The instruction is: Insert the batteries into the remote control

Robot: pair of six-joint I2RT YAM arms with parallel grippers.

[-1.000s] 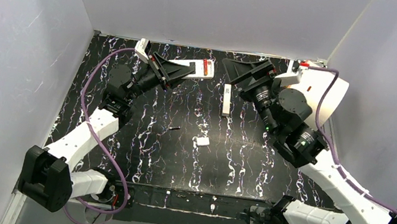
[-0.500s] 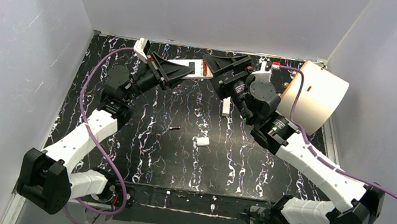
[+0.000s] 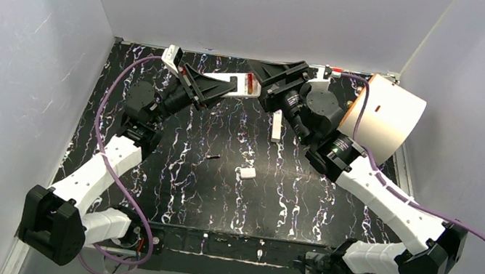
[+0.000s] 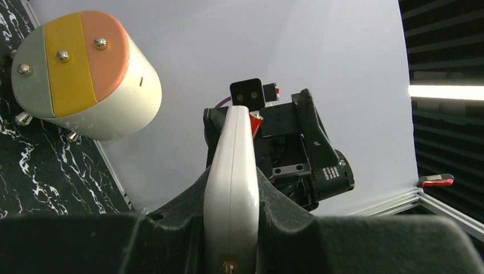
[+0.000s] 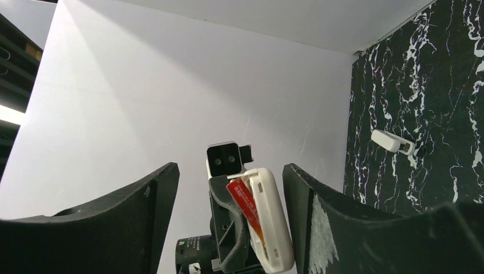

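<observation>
My left jaws are clenched on the remote (image 3: 232, 82), held above the desk (image 3: 168, 169) with its long axis pointing right. An orange-red battery (image 3: 251, 83) sits at its tip. My right jaws gape empty just beside it.

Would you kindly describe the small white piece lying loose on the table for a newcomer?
On the black marbled table, look near the middle. The small white piece lies there, far shorter than the white bar lying beyond it and pale, unlike the thin dark stick at its left.
</observation>
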